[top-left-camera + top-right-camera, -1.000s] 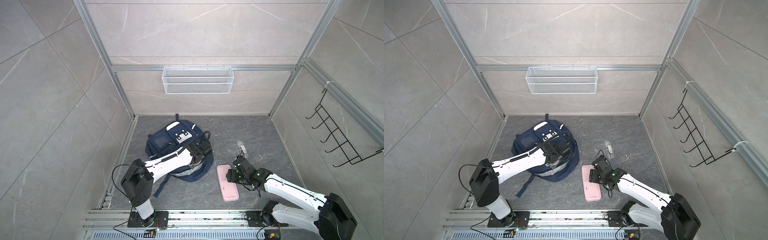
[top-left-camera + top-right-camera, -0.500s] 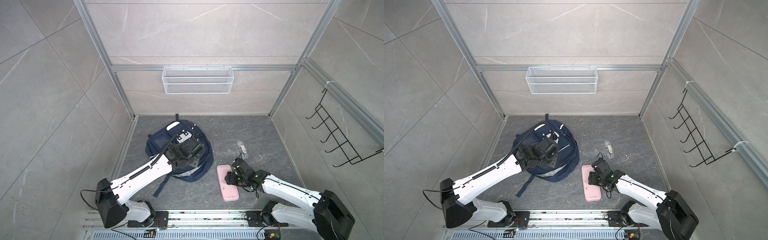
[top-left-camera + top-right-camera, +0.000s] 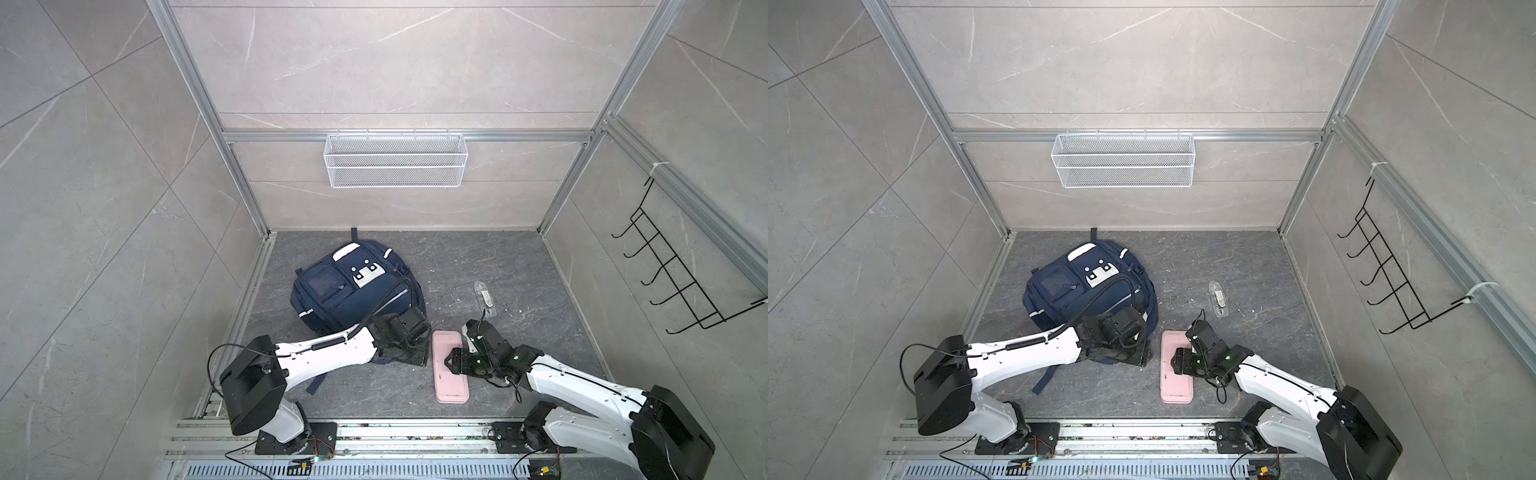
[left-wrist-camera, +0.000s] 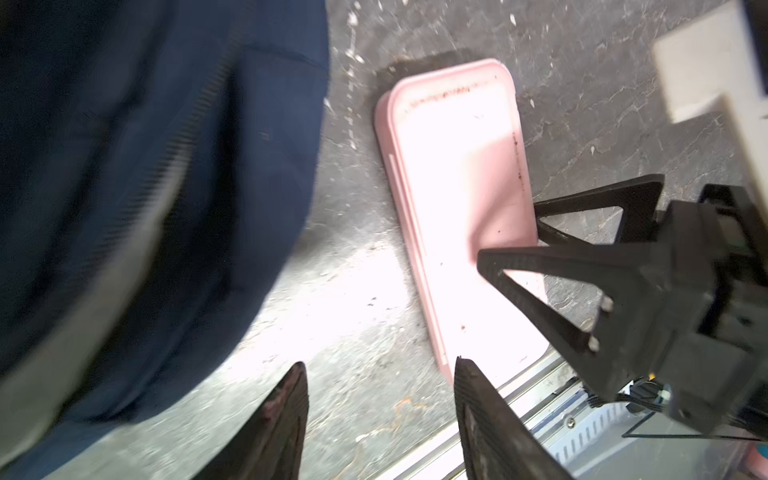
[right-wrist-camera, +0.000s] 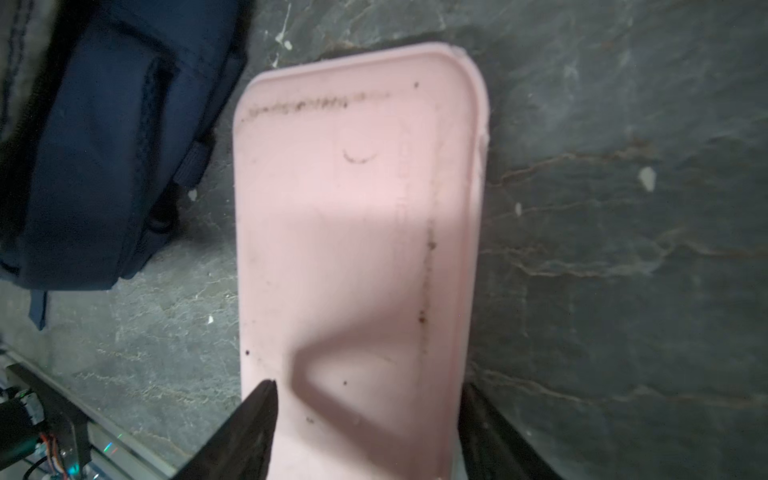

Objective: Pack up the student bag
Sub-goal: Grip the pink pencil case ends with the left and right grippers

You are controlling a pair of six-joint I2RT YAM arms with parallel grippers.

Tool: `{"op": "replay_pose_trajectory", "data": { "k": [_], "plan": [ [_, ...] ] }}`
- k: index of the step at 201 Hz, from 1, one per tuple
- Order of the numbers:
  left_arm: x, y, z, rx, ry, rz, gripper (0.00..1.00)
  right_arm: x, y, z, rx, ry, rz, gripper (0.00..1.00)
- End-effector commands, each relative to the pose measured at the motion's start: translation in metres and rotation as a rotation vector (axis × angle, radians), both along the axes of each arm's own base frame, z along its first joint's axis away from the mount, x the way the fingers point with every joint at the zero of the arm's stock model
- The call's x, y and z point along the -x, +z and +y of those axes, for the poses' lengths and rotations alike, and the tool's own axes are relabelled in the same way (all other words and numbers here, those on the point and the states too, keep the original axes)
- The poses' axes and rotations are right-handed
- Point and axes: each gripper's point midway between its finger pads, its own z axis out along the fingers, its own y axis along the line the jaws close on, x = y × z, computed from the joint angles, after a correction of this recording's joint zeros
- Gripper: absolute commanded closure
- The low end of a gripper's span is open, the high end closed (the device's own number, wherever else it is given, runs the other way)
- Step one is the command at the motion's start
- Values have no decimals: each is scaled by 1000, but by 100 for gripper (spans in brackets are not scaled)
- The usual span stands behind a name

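The grey floor was the biggest thing, with pale walls all round it. The student bag lay flat on the floor at about 10 o'clock from the middle. Its white patches faced up and its top pointed to 12 o'clock. One dark strap stuck out from under it toward 7 o'clock.

A white wire basket hung on the wall at 12 o'clock. A black hook rack hung on the wall at 3 o'clock.

A pink case lay flat at 4 o'clock from the bag. It was near the bag, with a strip of floor between them. Its long sides ran from 12 to 6 o'clock.

The left claw hung over bare floor between the bag and the pink case, by the bag's 5 o'clock corner. Its two fingers were spread apart, with only floor between them.

The right claw reached in from 4 o'clock to the middle of the pink case. Its fingers stood wide, one by each long side. I could not tell if they squeezed the case or only hung over it.

The smallest thing was a little clear packet. It lay on the floor at 1 o'clock from the pink case, well apart from the bag.
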Motion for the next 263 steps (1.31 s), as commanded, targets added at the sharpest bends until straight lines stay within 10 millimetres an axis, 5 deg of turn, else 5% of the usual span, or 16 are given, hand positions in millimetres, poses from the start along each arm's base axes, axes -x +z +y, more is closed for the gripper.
{"op": "replay_pose_trajectory", "data": {
  "k": [1,48,148,263],
  "plan": [
    [2,-6,-25,88,28,39,41,3,2,-1,-30,-14,-1,30],
    [7,-35,-42,111,39,93,42,4,2,-14,-144,-89,2,29],
    [20,-60,-61,262,30,185,41,6,-7,-8,-331,-73,86,29],
    [16,-70,-52,320,76,231,40,7,-5,-5,-423,-62,91,29]
  ]
}}
